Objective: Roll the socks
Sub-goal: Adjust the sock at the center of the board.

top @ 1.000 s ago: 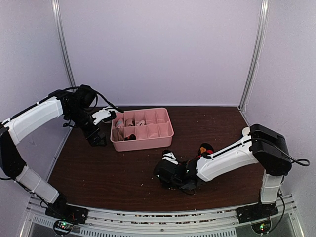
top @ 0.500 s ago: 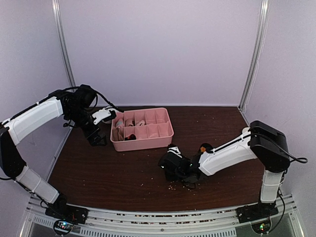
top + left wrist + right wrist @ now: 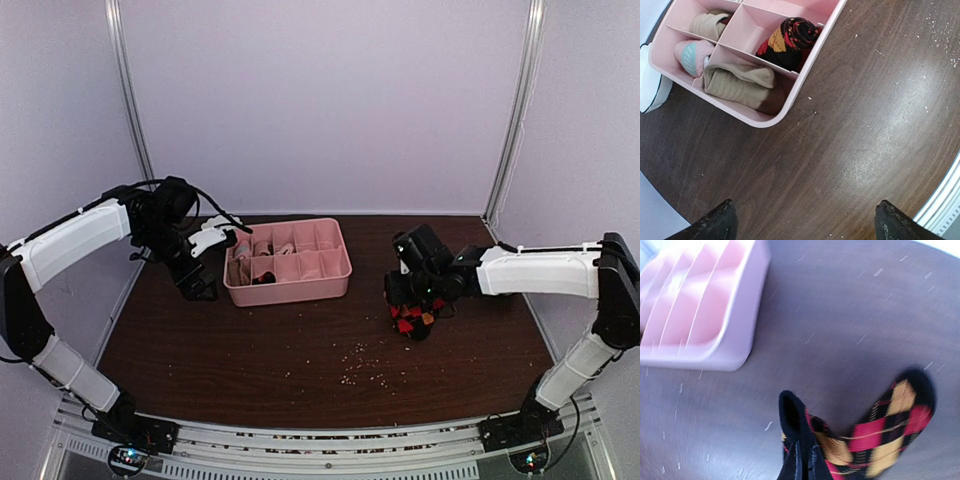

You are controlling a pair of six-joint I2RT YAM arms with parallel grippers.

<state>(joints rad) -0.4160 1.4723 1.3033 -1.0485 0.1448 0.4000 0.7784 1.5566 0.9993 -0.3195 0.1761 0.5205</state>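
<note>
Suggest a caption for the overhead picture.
Right gripper shut on an argyle sock right of the pink tray; left gripper open beside the tray's left end.

— What stands around you?
— Pale lilac walls (image 3: 320, 100) on three sides, with a grey metal upright post (image 3: 128, 90) in each rear corner.
— And under you?
— I work over a dark brown wooden table (image 3: 220, 350), speckled with pale crumbs (image 3: 362, 366); soft light gleams off it. A ribbed silver metal rail (image 3: 330, 442) edges my near side.

The tray (image 3: 338, 284) sits on the table (image 3: 230, 350), left of centre. A rolled sock (image 3: 790, 37) lies in its front row. Right of the tray, the right gripper (image 3: 404, 304) holds a sock (image 3: 413, 320).
</note>
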